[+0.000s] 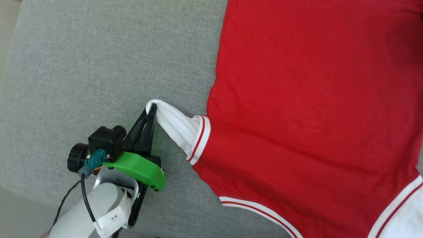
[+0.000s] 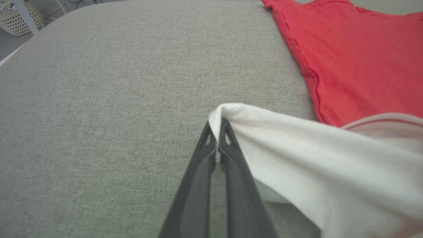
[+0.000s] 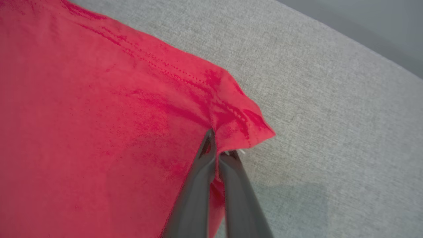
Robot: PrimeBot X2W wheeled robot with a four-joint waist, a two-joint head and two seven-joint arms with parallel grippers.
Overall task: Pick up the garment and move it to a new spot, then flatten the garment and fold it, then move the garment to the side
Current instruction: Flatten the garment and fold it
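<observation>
The left pincer [image 1: 151, 110] grips the tip of a white sleeve [image 1: 175, 127], pulled taut to the left. The right pincer [image 3: 218, 148] pinches a red hem corner [image 3: 251, 129]. The garment [image 1: 297, 99] lies spread on the grey fabric surface [image 1: 82, 66].

A bench [image 1: 99, 66] covered in plain grey woven fabric spreads across the head view, with a nearly straight edge at the upper left. Past that edge lies a strip of pale floor [image 1: 6, 29]. In the left wrist view a white basket [image 2: 16, 19] pierced with small holes stands beyond the bench's far corner, and a slanted white furniture leg [image 2: 27, 19] crosses in front of it. In the right wrist view the bench's edge runs diagonally, with blurred darker grey beyond.
</observation>
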